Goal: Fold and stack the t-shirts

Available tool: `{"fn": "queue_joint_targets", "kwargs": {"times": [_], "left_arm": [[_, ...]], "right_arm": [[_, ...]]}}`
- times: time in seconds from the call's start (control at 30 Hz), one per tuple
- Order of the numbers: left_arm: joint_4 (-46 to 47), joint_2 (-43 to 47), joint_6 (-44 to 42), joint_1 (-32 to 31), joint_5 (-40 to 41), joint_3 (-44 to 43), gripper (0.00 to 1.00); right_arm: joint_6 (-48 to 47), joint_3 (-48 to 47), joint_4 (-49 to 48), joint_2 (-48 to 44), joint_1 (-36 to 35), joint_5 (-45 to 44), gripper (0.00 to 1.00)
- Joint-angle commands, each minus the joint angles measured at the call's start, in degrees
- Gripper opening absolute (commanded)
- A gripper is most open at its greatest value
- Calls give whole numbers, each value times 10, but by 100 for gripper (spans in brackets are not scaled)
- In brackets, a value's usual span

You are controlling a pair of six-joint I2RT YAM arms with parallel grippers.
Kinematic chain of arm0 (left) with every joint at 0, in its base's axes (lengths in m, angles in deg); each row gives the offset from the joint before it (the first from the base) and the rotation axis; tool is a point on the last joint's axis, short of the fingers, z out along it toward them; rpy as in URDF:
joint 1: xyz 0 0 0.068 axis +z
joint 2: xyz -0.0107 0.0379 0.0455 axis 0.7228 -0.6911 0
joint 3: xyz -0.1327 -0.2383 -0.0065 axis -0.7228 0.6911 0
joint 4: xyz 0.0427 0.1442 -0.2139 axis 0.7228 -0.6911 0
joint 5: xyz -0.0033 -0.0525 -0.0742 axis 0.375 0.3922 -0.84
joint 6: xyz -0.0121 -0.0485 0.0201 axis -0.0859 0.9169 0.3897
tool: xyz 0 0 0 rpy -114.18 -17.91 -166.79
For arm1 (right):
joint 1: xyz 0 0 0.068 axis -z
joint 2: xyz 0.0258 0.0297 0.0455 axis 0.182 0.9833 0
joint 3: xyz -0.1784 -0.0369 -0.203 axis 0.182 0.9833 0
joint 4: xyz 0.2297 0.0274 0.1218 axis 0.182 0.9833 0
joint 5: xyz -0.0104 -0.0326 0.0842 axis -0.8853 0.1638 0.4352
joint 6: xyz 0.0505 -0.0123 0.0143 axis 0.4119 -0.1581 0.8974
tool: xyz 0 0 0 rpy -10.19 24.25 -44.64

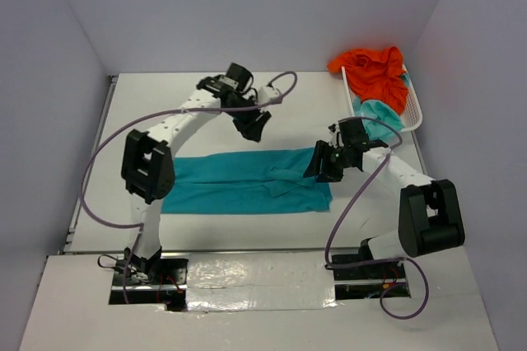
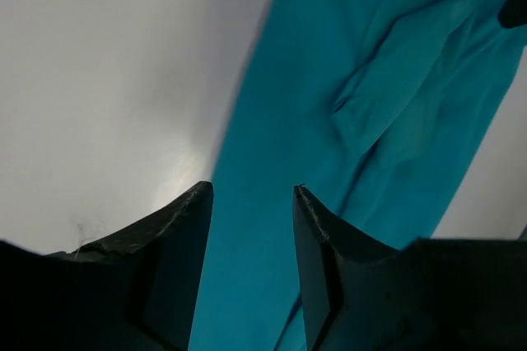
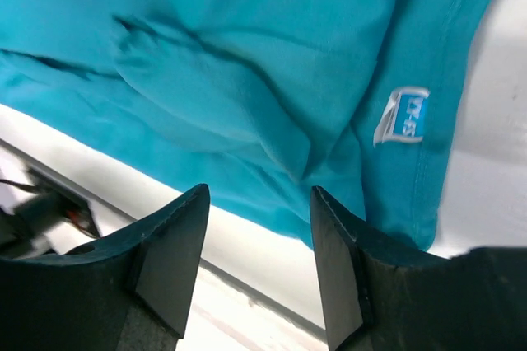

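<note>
Teal fabric fills the space below both claws. The left claw hangs with its jaws apart and nothing between them. It is poised above the far long edge of the teal t-shirt, where cloth meets bare tabletop; that position suits a pinch on the edge for the next fold. The right claw likewise stands apart and empty above the shirt's right end, close to a sewn label and a loose tucked flap. The shirt lies flat as a long band across the tabletop centre. It appears folded lengthwise already, so a crosswise fold is probably due. Further out, at the far right corner, a white basket holds an orange garment and a paler teal garment, judged to await folding; stacking appears not yet begun.
</note>
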Motion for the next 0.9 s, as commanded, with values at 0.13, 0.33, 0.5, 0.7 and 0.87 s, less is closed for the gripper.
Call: {"fn": "queue_joint_targets", "kwargs": {"times": [0.13,0.33,0.5,0.7,0.87], "left_arm": [[96,-71,164,-52,-48,26,55],[95,-105,200,-58,-39,27,53],[83,-114,191,-60,-74,30,49],[57,-133,173,-75,-99,30,54],[64,-150,179,-85,-82,31,49]], "right_arm": [[56,-11,-57,13,38,23,51],[65,-27,-62,71,38,29,48],[72,-18,-78,96,38,27,48],[77,-22,-89,104,38,31,52],[77,-21,-91,115,38,32,52]]}}
